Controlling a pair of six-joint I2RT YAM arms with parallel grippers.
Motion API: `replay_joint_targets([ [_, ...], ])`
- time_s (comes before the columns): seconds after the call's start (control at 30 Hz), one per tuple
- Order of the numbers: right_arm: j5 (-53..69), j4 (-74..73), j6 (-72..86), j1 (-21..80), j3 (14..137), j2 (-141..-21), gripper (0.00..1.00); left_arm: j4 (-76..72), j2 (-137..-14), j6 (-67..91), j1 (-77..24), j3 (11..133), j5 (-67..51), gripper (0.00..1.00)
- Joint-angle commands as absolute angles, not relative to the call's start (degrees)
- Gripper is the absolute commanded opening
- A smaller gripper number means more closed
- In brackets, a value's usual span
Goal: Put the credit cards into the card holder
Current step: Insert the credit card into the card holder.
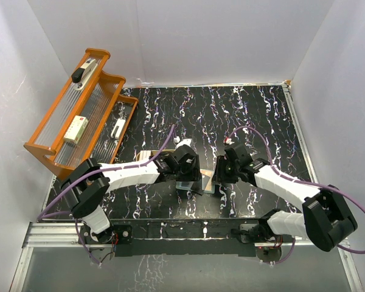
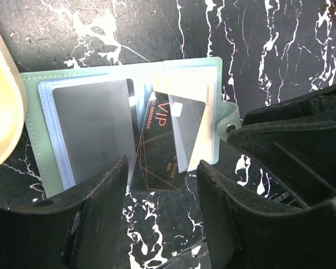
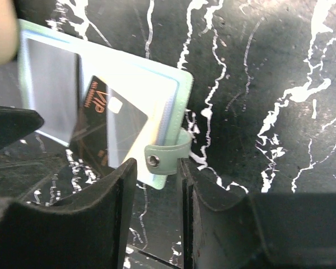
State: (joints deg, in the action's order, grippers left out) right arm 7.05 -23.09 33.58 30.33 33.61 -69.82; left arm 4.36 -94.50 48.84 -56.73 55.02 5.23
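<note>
1. The left gripper [image 2: 162, 168] has its jaws apart. The near end of a black credit card [image 2: 157, 151] lies between its fingers [image 2: 95, 213], with a gap showing on the card's right side
2. The far end of that black card is tucked slantwise into the card holder [image 2: 190, 70], which lies open on the black marbled table [image 2: 280, 50] just in front of the left gripper
3. A grey card [image 2: 95, 129] fills the holder's left clear pocket, and the black card's right part shows grey through the right one
4. The right gripper [image 3: 158, 165] has its jaws narrowly apart around the holder's snap tab [image 3: 165, 151]; I cannot tell whether they pinch it
5. A pale tan dish [image 2: 3, 112] touches the holder's left edge
6. An orange rack [image 1: 79, 115] stands well apart at the table's far left
</note>
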Motion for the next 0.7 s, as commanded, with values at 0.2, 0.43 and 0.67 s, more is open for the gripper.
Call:
replay_joint_targets([
  [0.2,12.1,-17.4,38.2,30.7,37.0,-68.0,0.29,4.0,-90.3,50.3,-54.7,51.4,1.2,0.51],
  [0.43,13.6,-12.0,39.7,30.7,36.4,-73.7,0.29,2.4,-91.4,50.1,-53.2,50.2,-1.3,0.51],
  [0.67,12.9,-9.6,40.0,30.7,34.8,-77.7,0.28,0.4,-94.1,50.7,-53.0,49.9,-5.6,0.5],
])
